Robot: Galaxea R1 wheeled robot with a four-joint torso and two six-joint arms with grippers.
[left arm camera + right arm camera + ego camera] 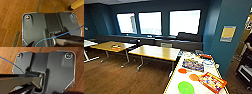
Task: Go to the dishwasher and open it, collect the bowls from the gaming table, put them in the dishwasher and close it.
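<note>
So the robot is at the collecting step right now, facing the gaming table [177, 81], the long white-topped one that runs away from the camera at the lower right of the head view. The bowls are sitting right on it: the green bowl [185, 87] is closest to the robot, and the two orange bowls [182, 70] [194, 77] are a bit further along, near a colourful box [212, 82] and a picture board [193, 64]. Wooden tables [155, 52] stand well apart to the left, under the windows [185, 22]. A person [249, 42] is partly visible at the far right edge.

The dishwasher isn't anywhere in the head view, so I can't say whether it's open yet.

Both wrist views just look down at wooden floor [11, 18], so the arms seem to hang low, and I honestly cannot tell whether either hand is open or closed.

My guess for the next move: get an arm up over the table and reach for the green bowl first, since it's nearest, without knocking the box beside it.
</note>
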